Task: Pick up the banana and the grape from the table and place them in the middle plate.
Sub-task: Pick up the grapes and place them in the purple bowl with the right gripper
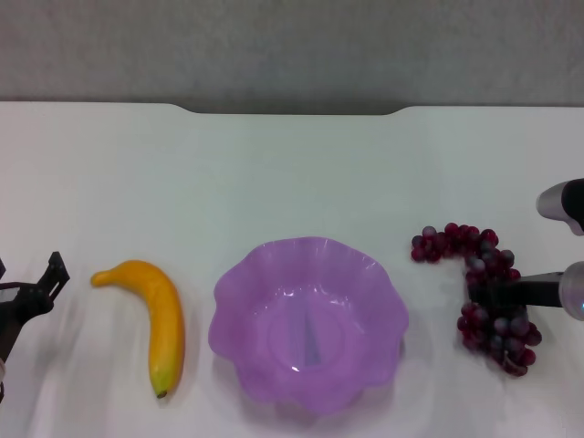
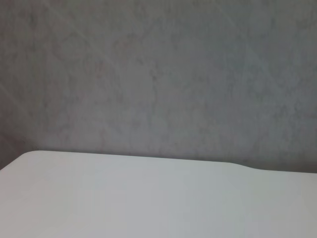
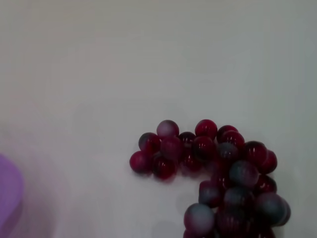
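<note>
The banana lies on the white table left of the purple middle plate, which stands empty at the front centre. The grape bunch lies right of the plate. My right gripper reaches in from the right edge, its dark tip over the middle of the bunch. The right wrist view shows the grape bunch close below and the plate's rim. My left gripper is at the far left edge, a short way left of the banana. The left wrist view shows only the table and a wall.
The table's far edge has a notch with a grey wall behind it. Bare tabletop lies beyond the three objects.
</note>
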Motion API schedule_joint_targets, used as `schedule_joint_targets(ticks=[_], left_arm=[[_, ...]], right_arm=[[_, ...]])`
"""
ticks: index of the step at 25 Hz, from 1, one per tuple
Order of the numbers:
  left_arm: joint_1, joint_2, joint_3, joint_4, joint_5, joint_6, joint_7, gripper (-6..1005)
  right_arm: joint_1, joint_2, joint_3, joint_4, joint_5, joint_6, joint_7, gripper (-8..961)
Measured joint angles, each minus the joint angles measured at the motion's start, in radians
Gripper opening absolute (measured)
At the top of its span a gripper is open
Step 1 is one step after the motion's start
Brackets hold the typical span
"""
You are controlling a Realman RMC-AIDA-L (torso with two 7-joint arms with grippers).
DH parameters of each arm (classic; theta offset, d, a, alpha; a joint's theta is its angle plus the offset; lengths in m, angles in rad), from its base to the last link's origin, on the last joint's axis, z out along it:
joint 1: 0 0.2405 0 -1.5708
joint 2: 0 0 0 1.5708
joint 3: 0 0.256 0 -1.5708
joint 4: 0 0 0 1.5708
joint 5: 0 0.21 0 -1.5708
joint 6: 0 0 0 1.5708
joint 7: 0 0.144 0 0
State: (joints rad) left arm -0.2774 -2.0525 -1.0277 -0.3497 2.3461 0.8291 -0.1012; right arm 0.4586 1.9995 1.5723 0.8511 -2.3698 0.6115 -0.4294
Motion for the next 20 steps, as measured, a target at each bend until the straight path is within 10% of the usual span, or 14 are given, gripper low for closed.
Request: schedule_joint_targets(ticks=[20], left_arm=[[0.000, 0.000, 0.000, 0.000, -0.003, 0.000, 0.000, 861]], right_arm=[[-0.001, -0.001, 0.005, -0.007, 0.001, -0.014, -0.022, 569]])
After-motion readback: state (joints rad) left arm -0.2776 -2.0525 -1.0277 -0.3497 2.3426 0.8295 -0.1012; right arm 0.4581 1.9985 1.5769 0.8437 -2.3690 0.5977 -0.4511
